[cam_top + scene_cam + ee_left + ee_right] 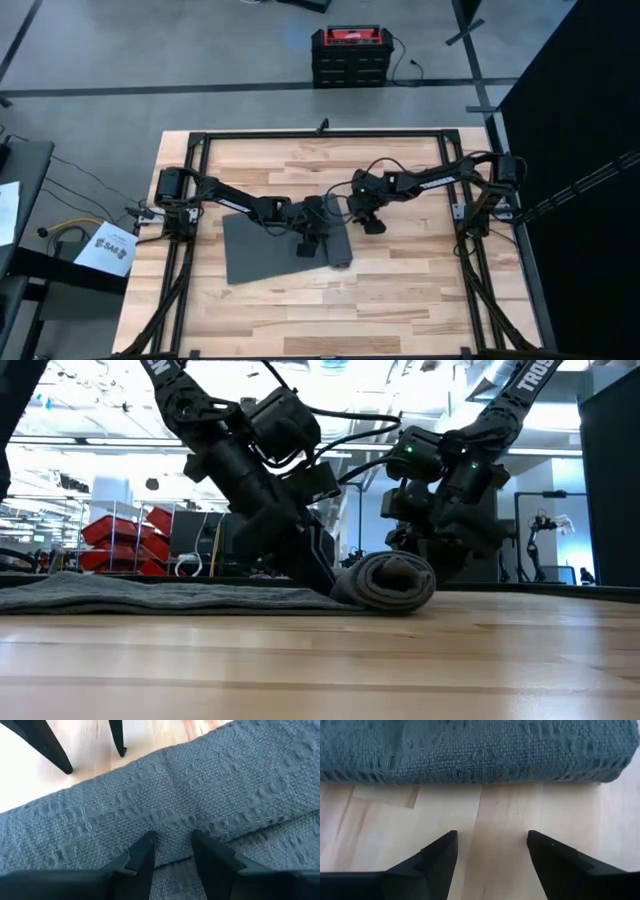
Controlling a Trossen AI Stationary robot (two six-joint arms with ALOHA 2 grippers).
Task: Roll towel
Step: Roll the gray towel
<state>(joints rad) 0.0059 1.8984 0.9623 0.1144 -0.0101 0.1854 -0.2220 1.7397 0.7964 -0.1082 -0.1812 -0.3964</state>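
High view shows the towel (265,250) lying near the middle of the wooden table (400,300), partly rolled: a tight roll sits along its 3 o'clock edge, while a flat stretch still runs out toward 9 o'clock. Judging by that, the rolling is well started but not finished; most of the cloth's length looks still flat.

From table height the roll (392,582) appears as a neat spiral with the flat cloth trailing away behind it.

Left gripper (172,850) is down on the towel right at the roll, its fingers narrow, with a fold of grey weave between the tips; whether it truly pinches the cloth or only presses on it I cannot tell. Right gripper (492,851) hovers over bare wood just beside the roll, at its 3 o'clock side in the overhead picture, fingers spread wide and holding nothing.

Pale butcher-block planks make up the tabletop, framed by a black rail. Beyond it, at 12 o'clock on the grey floor, stands a red-and-black case (350,55). Red bins (120,535) and shelving fill the workshop behind.
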